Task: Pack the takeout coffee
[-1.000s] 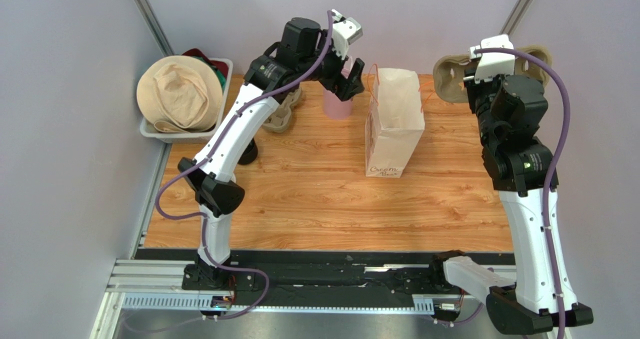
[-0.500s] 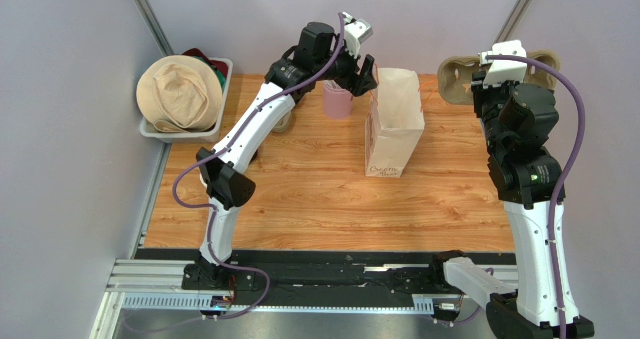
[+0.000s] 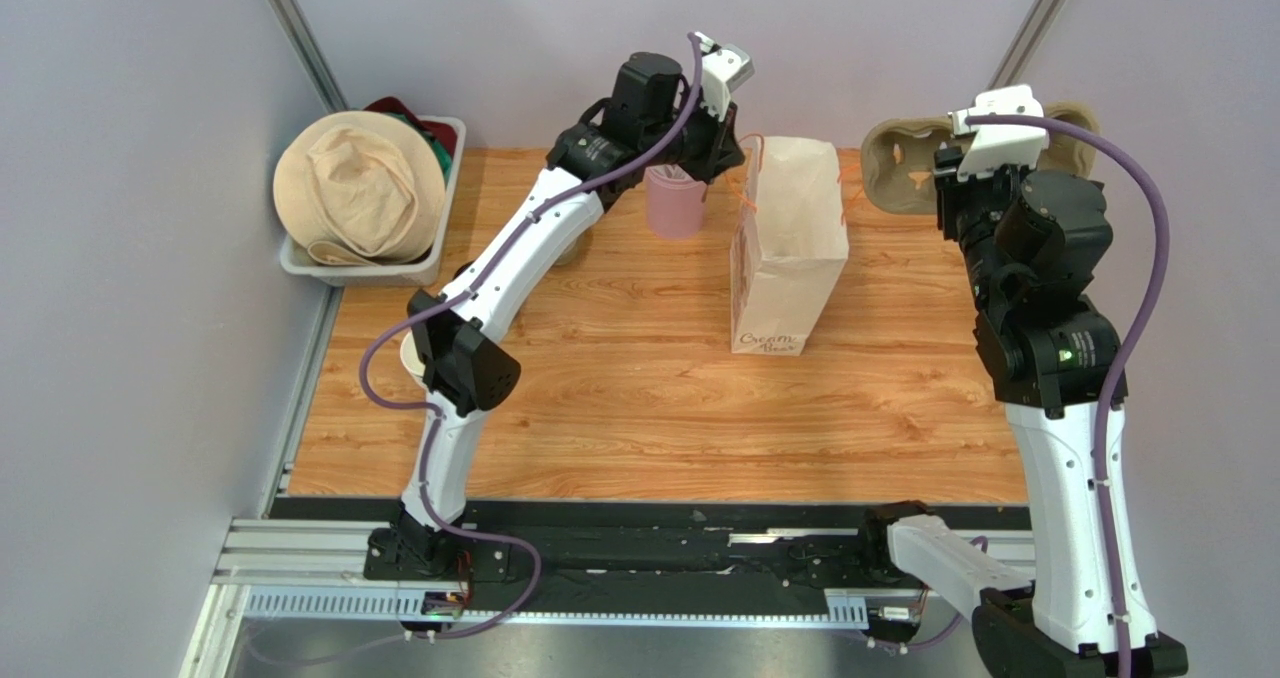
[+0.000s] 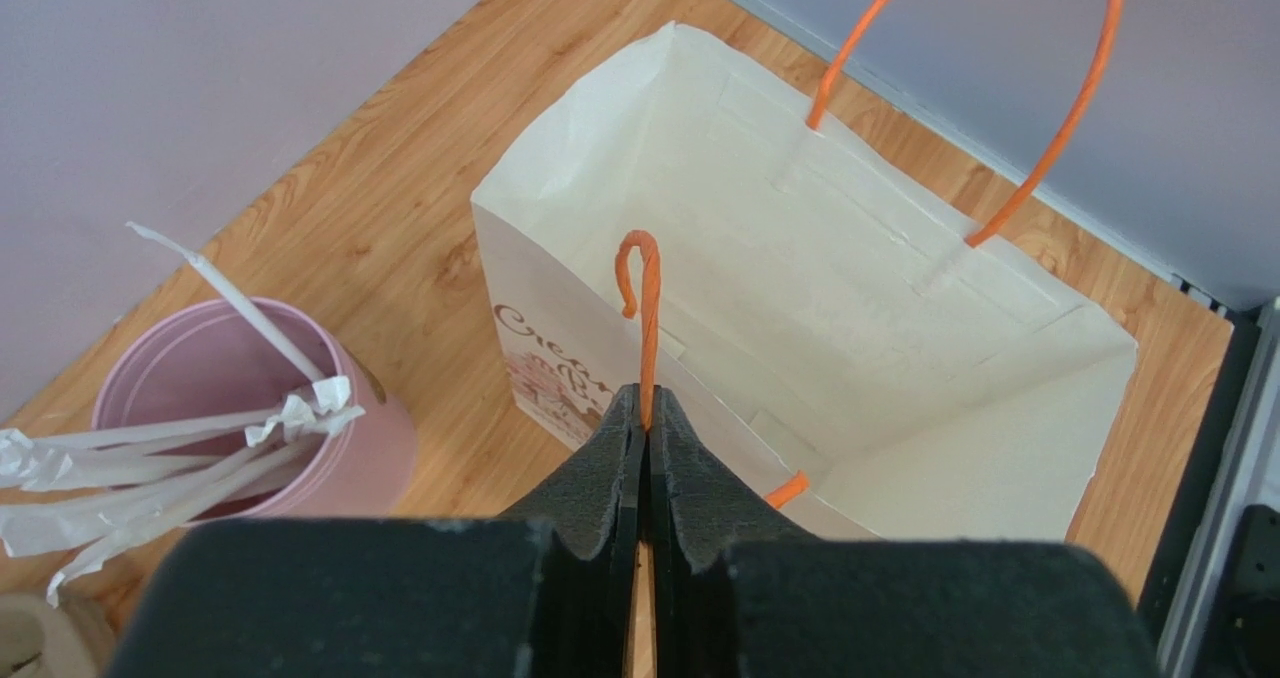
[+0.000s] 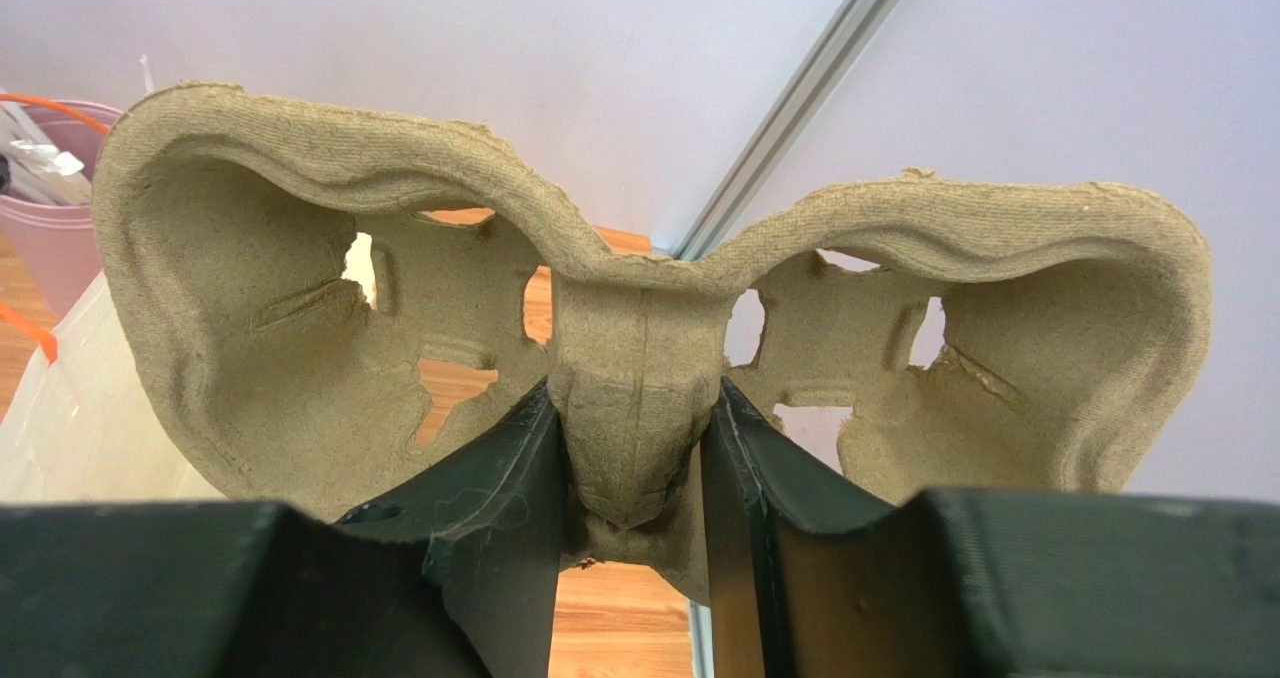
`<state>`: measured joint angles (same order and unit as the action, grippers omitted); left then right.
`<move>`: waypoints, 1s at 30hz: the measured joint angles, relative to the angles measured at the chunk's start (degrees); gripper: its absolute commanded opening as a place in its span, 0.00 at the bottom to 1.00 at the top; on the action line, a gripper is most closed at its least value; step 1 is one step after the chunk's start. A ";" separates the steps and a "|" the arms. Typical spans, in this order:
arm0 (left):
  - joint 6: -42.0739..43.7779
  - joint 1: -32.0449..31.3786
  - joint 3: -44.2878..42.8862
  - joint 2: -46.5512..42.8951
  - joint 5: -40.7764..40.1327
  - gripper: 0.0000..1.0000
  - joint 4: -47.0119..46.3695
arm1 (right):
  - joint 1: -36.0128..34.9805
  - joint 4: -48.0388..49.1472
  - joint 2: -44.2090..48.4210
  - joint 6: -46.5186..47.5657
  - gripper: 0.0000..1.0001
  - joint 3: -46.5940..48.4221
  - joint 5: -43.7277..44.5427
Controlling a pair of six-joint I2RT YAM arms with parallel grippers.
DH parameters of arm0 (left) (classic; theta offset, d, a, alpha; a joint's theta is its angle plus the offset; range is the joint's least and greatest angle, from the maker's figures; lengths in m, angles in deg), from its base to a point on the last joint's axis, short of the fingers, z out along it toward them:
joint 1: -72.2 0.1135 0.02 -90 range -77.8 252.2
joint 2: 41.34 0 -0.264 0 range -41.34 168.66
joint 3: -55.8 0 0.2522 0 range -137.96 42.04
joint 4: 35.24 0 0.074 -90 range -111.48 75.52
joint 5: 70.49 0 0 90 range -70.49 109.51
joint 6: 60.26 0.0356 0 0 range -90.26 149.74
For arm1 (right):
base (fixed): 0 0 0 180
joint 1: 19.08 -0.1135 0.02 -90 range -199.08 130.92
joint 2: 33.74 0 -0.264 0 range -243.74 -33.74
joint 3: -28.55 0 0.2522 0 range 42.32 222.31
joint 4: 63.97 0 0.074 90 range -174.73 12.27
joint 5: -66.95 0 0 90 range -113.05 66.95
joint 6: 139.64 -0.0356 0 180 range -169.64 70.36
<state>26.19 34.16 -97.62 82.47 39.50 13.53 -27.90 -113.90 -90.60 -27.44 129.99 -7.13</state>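
Observation:
A white paper bag (image 3: 789, 243) stands open-topped at the back middle of the wooden table. My left gripper (image 3: 739, 150) is at its left upper edge. In the left wrist view this gripper (image 4: 648, 401) is shut on the bag's near orange handle (image 4: 643, 318), above the open bag (image 4: 842, 303). My right gripper (image 5: 639, 453) is shut on the middle rib of a brown pulp cup carrier (image 5: 301, 303), held in the air at the back right (image 3: 899, 161). I cannot make out the takeout coffee cup in any view.
A pink cup of white wrapped sticks (image 3: 675, 203) stands just left of the bag, close under the left arm. A grey bin (image 3: 368, 270) holding a beige hat sits at the table's far left. The bag's far handle (image 4: 1037, 123) stands upright.
My left gripper has moved right from above the pink cup to the bag's edge and has gone from open to shut on the near handle. The right arm shifted slightly with the carrier.

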 measured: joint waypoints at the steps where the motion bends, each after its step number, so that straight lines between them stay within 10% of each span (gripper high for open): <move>1: 0.00 -0.07 0.00 0.00 0.00 0.04 0.00 | 0.02 0.00 -0.07 -0.11 0.35 0.00 -0.26; 30: -0.28 -1.84 14.45 -19.19 11.76 0.04 3.56 | -0.17 -4.24 -6.91 -3.78 0.34 11.96 -10.25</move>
<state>25.90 32.32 -83.17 63.28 51.26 17.09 -28.08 -118.14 -97.51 -31.23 141.95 -17.38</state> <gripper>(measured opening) 0.050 0.366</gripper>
